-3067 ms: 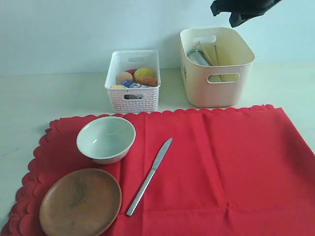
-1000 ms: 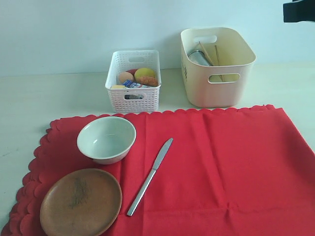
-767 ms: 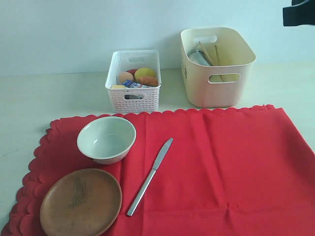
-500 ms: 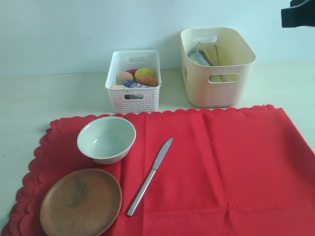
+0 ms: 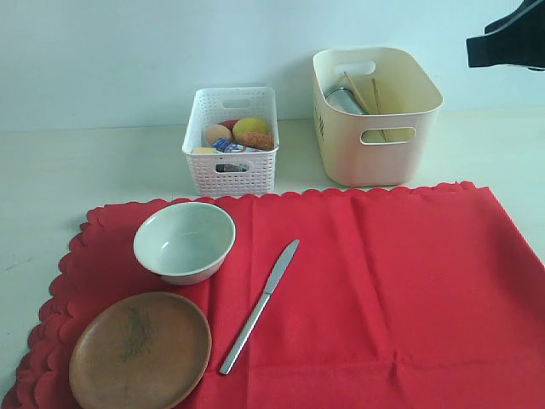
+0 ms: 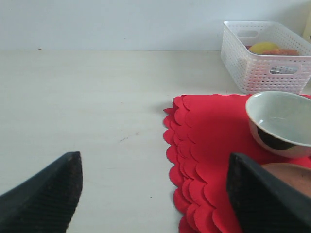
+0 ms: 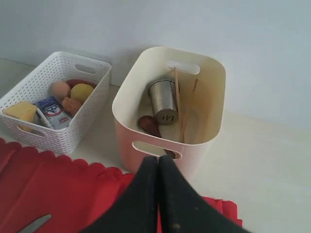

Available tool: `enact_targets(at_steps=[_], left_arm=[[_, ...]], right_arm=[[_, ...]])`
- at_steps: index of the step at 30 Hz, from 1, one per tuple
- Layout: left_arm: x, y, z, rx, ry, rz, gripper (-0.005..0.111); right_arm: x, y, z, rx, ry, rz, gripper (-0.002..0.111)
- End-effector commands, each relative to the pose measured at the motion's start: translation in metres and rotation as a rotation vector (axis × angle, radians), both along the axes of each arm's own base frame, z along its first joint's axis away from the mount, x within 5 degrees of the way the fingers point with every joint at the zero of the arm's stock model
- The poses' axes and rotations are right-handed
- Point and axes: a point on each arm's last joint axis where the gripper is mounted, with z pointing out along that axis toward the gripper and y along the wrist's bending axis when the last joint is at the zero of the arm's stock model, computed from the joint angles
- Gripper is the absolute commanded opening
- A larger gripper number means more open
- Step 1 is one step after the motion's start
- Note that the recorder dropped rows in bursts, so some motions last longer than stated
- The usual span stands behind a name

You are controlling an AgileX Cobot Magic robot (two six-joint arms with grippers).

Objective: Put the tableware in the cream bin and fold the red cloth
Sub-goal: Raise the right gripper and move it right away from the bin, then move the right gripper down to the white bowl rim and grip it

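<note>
Your right gripper [image 7: 158,164] is pinched together, empty, near the cream bin [image 5: 375,162]; left gripper [image 6: 154,167] spread wide. The knife [image 5: 260,305] lies flat on the red cloth [image 5: 383,281]: fingertips may snag fabric and shift the bowl [image 5: 184,241].

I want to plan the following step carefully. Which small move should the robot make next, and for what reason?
Probably move the open left gripper toward the bowl to grasp its rim. The bowl, plate and knife lie on the red cloth, outside the cream bin, and the bowl is near this gripper; the right gripper is shut and raised.
</note>
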Motion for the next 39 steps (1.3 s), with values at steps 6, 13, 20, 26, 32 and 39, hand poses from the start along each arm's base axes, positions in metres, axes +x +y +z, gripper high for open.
enact_targets(at_steps=[6,13,20,26,32,39], left_arm=[[0.000,0.000,0.000,-0.002,-0.013,-0.005,0.078],[0.000,0.000,0.000,-0.002,-0.013,-0.005,0.078],[0.000,0.000,0.000,-0.002,-0.013,-0.005,0.078],[0.000,0.000,0.000,-0.002,-0.013,-0.005,0.078],[0.000,0.000,0.000,-0.002,-0.013,-0.005,0.078],[0.000,0.000,0.000,-0.002,-0.013,-0.005,0.078]], right_arm=[[0.002,-0.001,0.001,-0.003,-0.038,-0.008,0.000],[0.005,-0.001,-0.002,-0.006,-0.025,-0.008,0.000],[0.008,0.000,-0.006,-0.009,-0.011,-0.008,0.000],[0.008,0.001,-0.007,0.022,0.010,-0.013,0.000],[0.006,0.003,-0.008,0.075,0.041,-0.019,0.000],[0.005,0.005,-0.010,0.141,0.080,-0.021,0.000]])
